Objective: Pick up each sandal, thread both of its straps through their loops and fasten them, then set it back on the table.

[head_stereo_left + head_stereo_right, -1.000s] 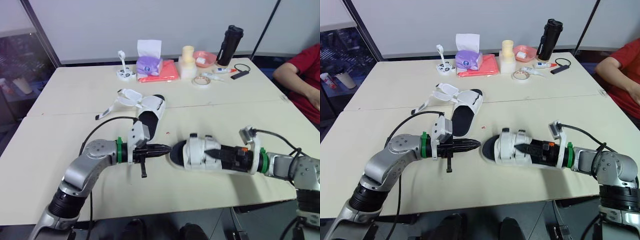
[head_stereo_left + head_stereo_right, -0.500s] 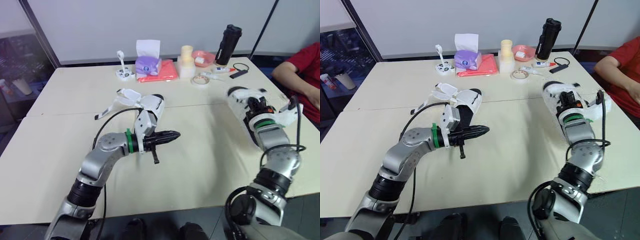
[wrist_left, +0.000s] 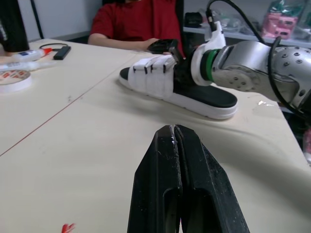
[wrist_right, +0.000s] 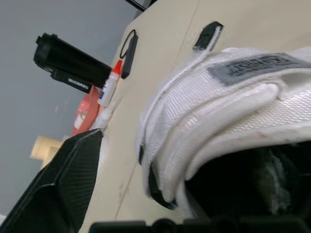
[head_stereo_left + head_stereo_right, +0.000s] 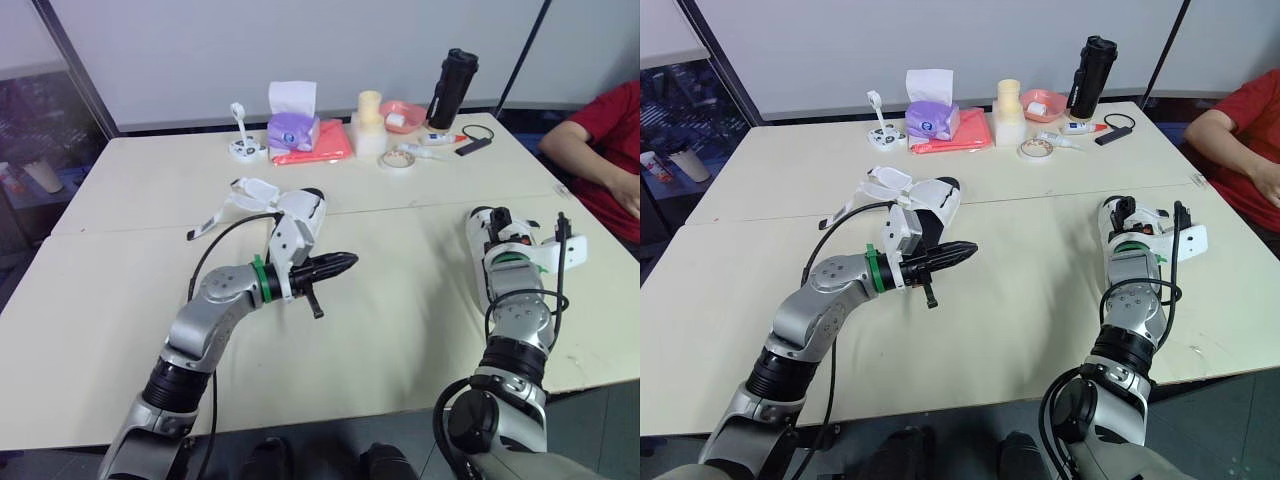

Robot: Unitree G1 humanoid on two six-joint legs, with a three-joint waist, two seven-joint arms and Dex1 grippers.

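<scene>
Your left gripper [image 5: 342,263] is hovering low over the table [image 5: 400,330] with its two black fingers [image 3: 167,160] pressed together and nothing between them. It is pointing across the table toward the right side. Just behind it, the unfastened sandal [image 5: 302,222] is lying flat, its loose white straps [image 5: 245,192] spreading out away from the gripper, which is near the sandal but not touching it. Your right gripper [image 5: 497,222] is reaching into the fastened sandal [image 3: 153,77], which is lying near the table's right edge with its white straps closed across a black footbed. The gripper is opening and letting go of the sandal. In the left wrist view this sandal is resting on the tabletop. Along the far edge a black bottle [image 5: 452,80], a pink bowl [image 5: 405,113], a tape roll [image 5: 397,160], an orange cloth [image 5: 325,148] and a purple tissue box [image 5: 293,130] are standing well apart from both sandals. A person in a red shirt [image 5: 605,125] is sitting at the far right corner.
</scene>
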